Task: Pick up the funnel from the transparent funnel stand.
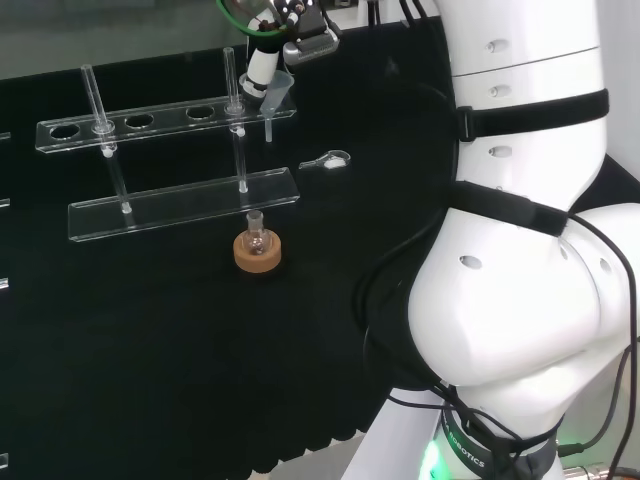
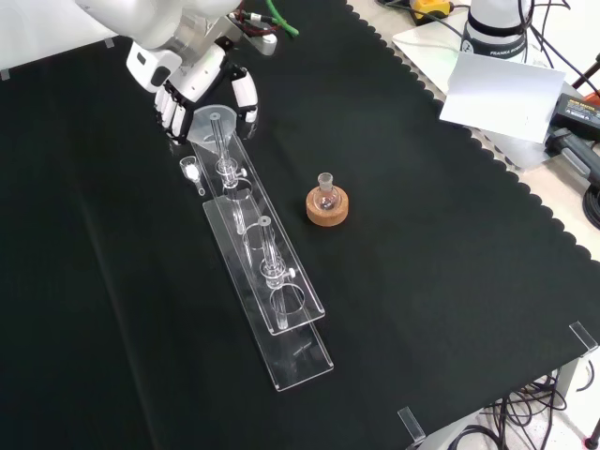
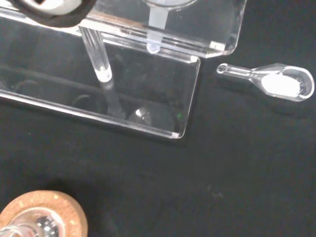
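Seen at far end of the clear funnel stand [image 2: 267,267] on black-clothed desk [image 2: 450,281]: funnel [image 2: 214,125] seated in the end hole of the stand's upper shelf, cone above the shelf, stem hanging through toward the base plate, as in wrist view, where stem tip pokes below the shelf edge. Likely parked there so cone rests on the hole's rim and stem stays clear of the base. Robot hand [image 2: 202,89] wrapped round the cone from above and behind in front view, fingers curled close either side of the rim; looks like contact w/ the cone, though clear plastic makes exact touch hard to confirm. Funnel not yet lifted, by the look of it: stem apparently still through the hole. In head view, same grouping at stand's right end, top centre of frame. Small glass spoon-like piece [image 2: 190,172] lying on cloth just beside stand, left of it in front view. Small flask [image 2: 326,197] upright in cork ring [image 2: 327,208], apart from stand, to its right in front view. Next move, prob. a straight vertical lift to free stem w/o snagging the shelf.
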You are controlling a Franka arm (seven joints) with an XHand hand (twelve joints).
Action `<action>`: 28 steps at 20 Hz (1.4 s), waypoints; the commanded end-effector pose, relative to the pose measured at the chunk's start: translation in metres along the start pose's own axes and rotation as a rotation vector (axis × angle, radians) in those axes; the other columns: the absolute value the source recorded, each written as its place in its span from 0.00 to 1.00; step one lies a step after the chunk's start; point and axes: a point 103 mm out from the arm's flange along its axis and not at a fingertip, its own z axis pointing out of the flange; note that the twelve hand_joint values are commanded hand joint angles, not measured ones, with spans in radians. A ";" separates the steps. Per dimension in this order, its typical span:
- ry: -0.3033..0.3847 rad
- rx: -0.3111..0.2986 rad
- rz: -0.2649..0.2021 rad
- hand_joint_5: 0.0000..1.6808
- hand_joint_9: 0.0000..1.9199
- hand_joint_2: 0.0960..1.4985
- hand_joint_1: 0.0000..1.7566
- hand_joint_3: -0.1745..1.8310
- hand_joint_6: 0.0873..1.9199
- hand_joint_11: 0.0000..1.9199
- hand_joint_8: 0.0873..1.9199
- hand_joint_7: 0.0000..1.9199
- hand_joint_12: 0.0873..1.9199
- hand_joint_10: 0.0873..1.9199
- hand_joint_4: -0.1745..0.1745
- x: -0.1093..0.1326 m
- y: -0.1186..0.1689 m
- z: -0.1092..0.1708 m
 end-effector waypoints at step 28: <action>-0.138 -0.179 0.130 0.37 0.41 0.44 0.46 0.35 0.26 0.34 0.32 0.28 0.66 0.23 0.43 0.033 -0.121 -0.041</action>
